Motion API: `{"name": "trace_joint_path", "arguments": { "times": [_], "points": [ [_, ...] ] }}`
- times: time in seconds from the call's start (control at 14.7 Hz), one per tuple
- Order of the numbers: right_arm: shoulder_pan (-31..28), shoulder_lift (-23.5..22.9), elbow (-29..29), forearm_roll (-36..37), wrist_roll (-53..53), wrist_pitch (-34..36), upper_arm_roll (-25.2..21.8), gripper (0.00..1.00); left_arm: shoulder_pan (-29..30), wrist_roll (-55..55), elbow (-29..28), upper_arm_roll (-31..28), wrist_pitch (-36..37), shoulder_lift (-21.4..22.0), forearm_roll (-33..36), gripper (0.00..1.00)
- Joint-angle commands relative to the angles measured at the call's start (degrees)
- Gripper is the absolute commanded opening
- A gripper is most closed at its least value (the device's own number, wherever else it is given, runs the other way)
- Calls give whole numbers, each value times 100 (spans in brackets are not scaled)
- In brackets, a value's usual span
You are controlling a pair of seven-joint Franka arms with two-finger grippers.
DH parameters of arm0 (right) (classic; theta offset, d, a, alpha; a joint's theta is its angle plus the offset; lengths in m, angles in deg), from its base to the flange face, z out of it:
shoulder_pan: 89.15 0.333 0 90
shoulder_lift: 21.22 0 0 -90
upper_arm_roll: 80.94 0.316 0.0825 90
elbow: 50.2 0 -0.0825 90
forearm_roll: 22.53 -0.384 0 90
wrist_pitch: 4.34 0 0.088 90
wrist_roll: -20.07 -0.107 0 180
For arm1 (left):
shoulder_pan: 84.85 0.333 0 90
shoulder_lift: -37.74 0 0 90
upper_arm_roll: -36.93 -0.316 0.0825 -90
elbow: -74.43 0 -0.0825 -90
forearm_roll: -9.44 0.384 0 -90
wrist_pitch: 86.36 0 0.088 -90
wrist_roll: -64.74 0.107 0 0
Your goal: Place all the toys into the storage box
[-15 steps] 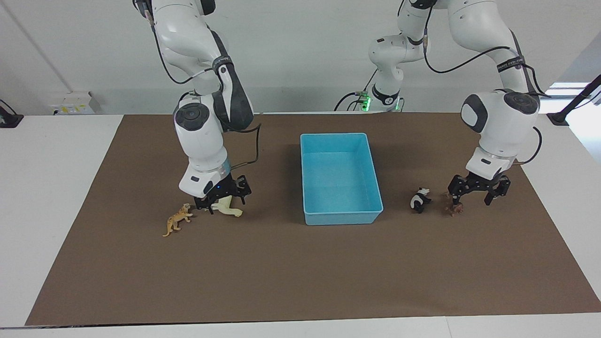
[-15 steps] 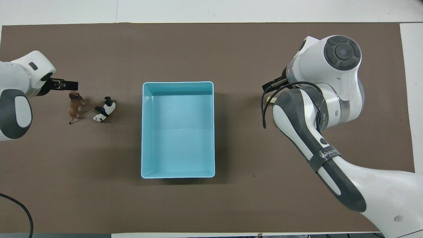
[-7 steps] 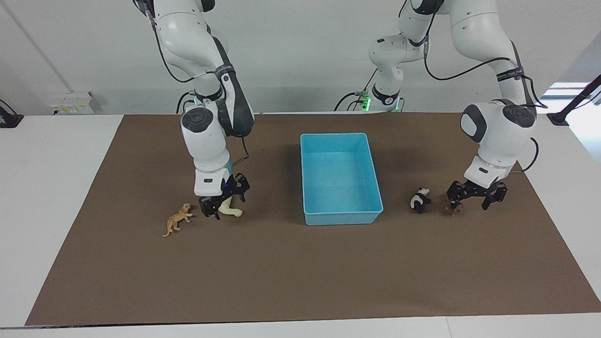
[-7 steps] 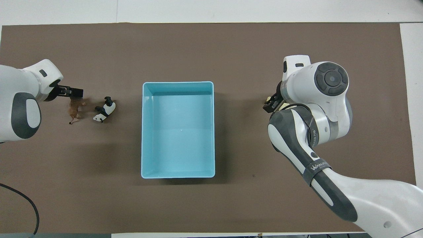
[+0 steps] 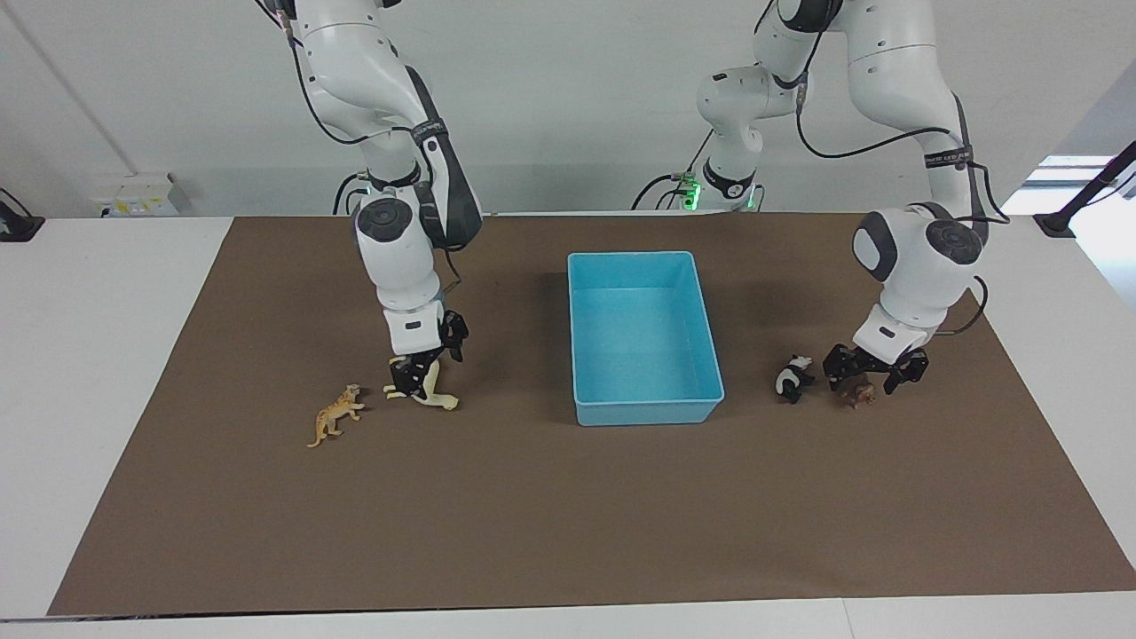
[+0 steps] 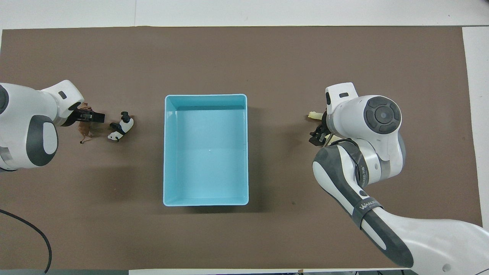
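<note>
The light blue storage box stands mid-table, with no toy in it. My right gripper is open and low over the cream-white horse, which lies on the mat. The orange tiger lies beside the horse, toward the right arm's end; my right arm hides it in the overhead view. My left gripper is open and low, its fingers either side of the dark brown animal. The panda lies between that animal and the box.
A brown mat covers most of the white table. A socket box sits at the wall on the right arm's end.
Both grippers have come lower. The right one has turned and dropped over the horse. The left one has shifted toward the panda, over the brown animal. No toy has moved.
</note>
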Motion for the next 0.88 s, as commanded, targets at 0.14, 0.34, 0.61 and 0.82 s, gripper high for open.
{"name": "trace_joint_path", "arguments": {
  "times": [0.14, 0.34, 0.61, 0.82],
  "points": [
    [-87, 159, -223, 16, 204, -314, 35, 100, 49, 27, -221, 7, -33, 78, 127, 63],
    [-34, -16, -231, 25, 265, -576, 35, 100, 66, -8, -151, 16, 142, 87, 127, 3],
    [-43, -253, -231, 112, 423, -937, 35, 100, 32, -288, 548, 25, 885, 52, 31, 0],
    [-95, -386, -249, 113, 686, -1184, 35, 100, -284, -1060, 1534, 43, 1977, 52, -205, 0]
  ]
}}
